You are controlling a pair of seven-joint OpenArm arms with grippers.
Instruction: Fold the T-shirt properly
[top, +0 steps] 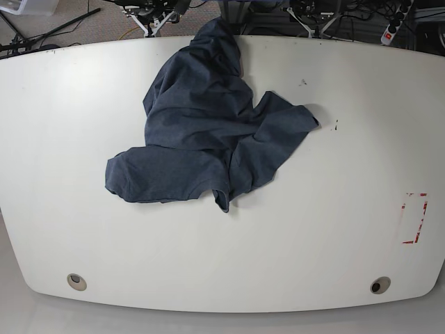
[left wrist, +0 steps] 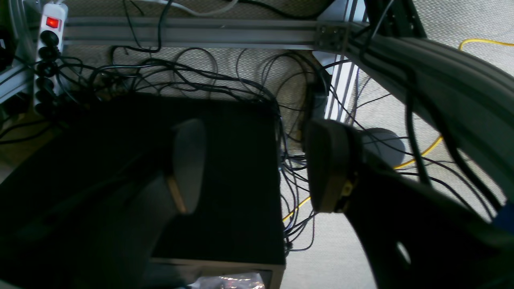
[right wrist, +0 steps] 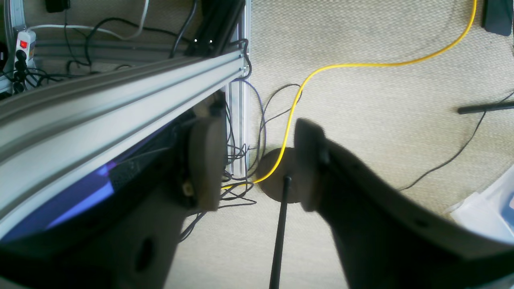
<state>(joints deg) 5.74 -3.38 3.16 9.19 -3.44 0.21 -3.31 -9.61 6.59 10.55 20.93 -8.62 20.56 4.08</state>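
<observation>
The T-shirt [top: 208, 132] lies crumpled in a dark navy heap on the white table [top: 334, 174], left of centre, with its upper part reaching the far edge. No lettering shows. Both arms appear at the top of the base view. In the left wrist view my left gripper [left wrist: 257, 168] stands open with nothing between its fingers [left wrist: 188, 160], above a dark box and floor cables. The right wrist view shows my right gripper [right wrist: 257, 164] open and empty too, over carpet beside an aluminium frame rail. Both grippers are away from the shirt.
A red tape mark [top: 415, 218] sits near the table's right edge, and two round holes [top: 76, 281] [top: 379, 285] lie by the front edge. Under the table are a power strip [left wrist: 50, 44], tangled black cables [left wrist: 225, 80], a yellow cable [right wrist: 361, 66] and frame rails [right wrist: 100, 104].
</observation>
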